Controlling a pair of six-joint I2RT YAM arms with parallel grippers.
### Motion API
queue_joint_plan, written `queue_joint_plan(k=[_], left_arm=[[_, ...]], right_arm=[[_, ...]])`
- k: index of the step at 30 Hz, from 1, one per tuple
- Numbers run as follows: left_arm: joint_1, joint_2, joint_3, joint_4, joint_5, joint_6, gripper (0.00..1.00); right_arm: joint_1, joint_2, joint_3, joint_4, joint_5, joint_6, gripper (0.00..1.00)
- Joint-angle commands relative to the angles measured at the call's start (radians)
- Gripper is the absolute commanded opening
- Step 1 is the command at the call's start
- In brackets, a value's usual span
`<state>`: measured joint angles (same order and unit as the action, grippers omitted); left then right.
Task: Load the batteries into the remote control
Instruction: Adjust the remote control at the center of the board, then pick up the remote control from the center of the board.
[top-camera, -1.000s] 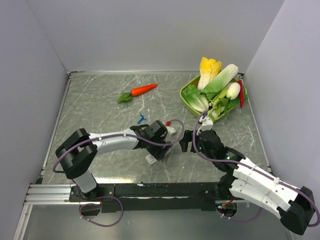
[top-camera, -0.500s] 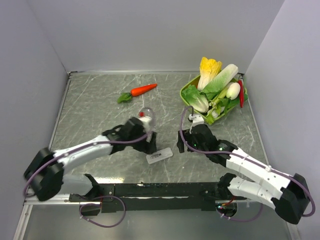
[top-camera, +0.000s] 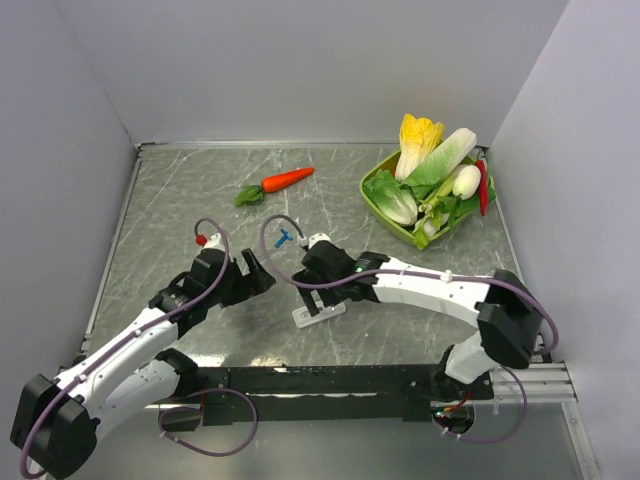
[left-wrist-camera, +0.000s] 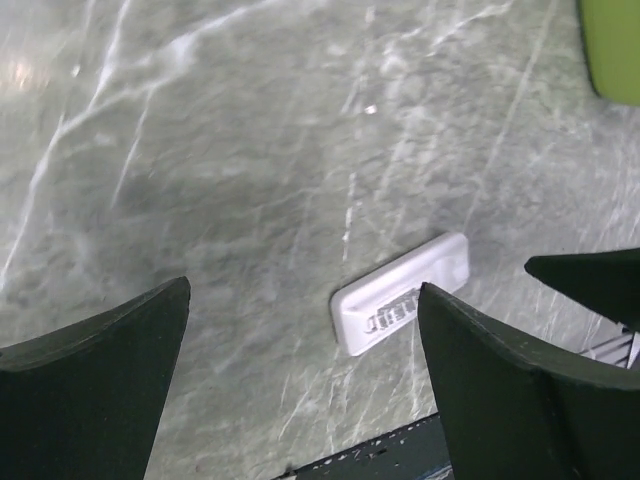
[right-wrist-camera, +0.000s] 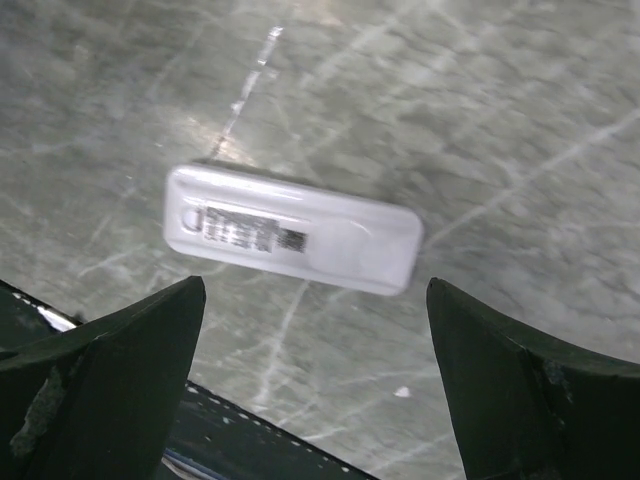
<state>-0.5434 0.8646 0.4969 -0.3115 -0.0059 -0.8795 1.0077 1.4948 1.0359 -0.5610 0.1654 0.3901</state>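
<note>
Claws spread wide on both sides: my left gripper and right gripper hold nothing above the grey marble table. On it, near the front edge, the remote control lies flat under my right gripper, untouched. The blue batteries lie farther back, apart from it.

Left gripper has drawn back leftward from the middle of the table, uncovering the remote. Right gripper has swung across from the right side and now hangs over the remote, its arm stretched leftward.
</note>
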Motion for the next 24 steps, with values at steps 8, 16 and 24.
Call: queue_joint_plan(k=[8,16,24], left_arm=[[0.03,-0.065,-0.072,0.015,-0.071,-0.124,0.99],[0.033,-0.078,-0.084,0.015,-0.071,-0.124,0.99],[0.033,-0.081,-0.087,0.018,-0.066,-0.125,1.0]], right_arm=[[0.066,0.191,0.182,-0.099,0.022,0.03,1.0],[0.092,0.26,0.205,-0.117,0.045,0.043,1.0],[0.103,0.282,0.2,-0.105,0.08,0.067,1.0]])
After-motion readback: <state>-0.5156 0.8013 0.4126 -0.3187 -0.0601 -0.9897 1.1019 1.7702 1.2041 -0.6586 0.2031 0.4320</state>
